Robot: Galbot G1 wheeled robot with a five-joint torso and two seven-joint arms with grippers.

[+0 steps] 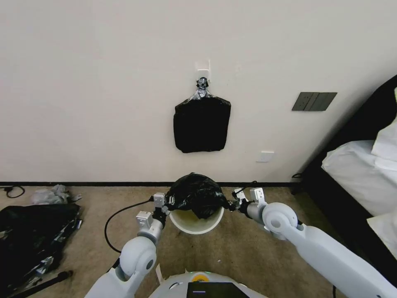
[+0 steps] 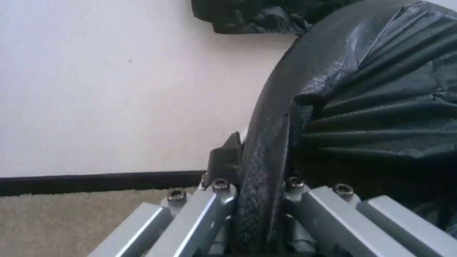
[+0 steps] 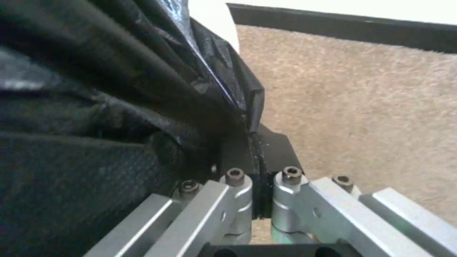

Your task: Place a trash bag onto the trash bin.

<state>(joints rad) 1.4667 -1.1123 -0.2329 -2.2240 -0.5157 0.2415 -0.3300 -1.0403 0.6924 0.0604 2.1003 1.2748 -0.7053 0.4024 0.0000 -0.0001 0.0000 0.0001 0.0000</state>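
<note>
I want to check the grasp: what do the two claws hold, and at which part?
Both hold the trash bag by its opposite side edges: left claw, right claw, each shut on the plastic, at either side of the trash bin's rim.

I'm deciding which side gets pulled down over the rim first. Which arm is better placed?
Probably left: the left gripper holds the bag beside the bin rim; the right gripper grips slightly outside it.
</note>
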